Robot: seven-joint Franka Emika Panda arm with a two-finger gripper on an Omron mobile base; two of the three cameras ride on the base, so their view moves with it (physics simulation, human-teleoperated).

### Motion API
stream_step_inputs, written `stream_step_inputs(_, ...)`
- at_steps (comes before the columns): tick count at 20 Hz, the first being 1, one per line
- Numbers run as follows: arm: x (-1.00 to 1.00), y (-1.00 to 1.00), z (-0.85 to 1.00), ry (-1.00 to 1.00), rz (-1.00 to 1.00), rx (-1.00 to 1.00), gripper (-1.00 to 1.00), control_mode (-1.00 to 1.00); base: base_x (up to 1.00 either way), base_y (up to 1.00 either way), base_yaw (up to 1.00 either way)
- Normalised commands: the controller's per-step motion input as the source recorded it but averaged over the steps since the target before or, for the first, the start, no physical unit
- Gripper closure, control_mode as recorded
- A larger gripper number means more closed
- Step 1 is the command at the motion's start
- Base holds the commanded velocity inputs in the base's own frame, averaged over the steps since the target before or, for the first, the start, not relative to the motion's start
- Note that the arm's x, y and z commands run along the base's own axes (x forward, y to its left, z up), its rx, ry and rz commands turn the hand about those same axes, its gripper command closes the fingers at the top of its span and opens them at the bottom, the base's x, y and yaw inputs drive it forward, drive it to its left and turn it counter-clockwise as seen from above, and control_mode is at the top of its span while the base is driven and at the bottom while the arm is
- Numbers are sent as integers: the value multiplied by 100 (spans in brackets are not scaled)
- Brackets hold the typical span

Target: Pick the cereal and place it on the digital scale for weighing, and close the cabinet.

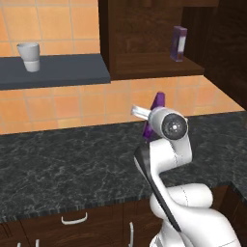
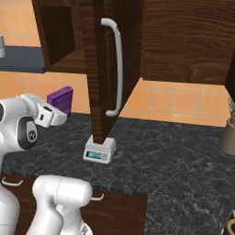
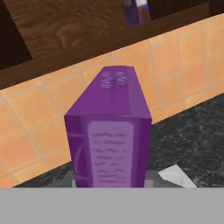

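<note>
The cereal [image 3: 109,131], a slim deep-purple box, stands close up in the hand view, and my gripper [image 3: 111,183] is shut on its lower end. From the base it hangs in the air over the black counter, in front of the tiled wall [image 1: 157,102] [image 2: 61,100]. The digital scale [image 2: 99,150] sits on the counter to the right of the box, below the edge of the open door. The cabinet [image 1: 144,43] stands open, its door [image 2: 103,69] swung out with the long silver handle [image 2: 118,69] facing me.
A purple box with a pale face [image 1: 178,43] stands on the cabinet shelf. A white cup [image 1: 29,57] rests on the dark wall shelf [image 1: 53,71] at left. A jar [image 2: 228,133] stands at the counter's right. Low cabinets with curved handles [image 1: 74,220] lie below the counter.
</note>
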Motion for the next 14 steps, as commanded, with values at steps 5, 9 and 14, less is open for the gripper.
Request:
stream_step_inputs(5, 33, 0, -39, 2, 2, 0, 100, -100, 0, 0, 0)
stream_step_inputs(9, 25, 0, -33, 12, -6, -7, 100, -100, 0, 0, 0)
stream_step_inputs(14, 32, 21, -19, 3, -23, -25, 100, -100, 0, 0, 0)
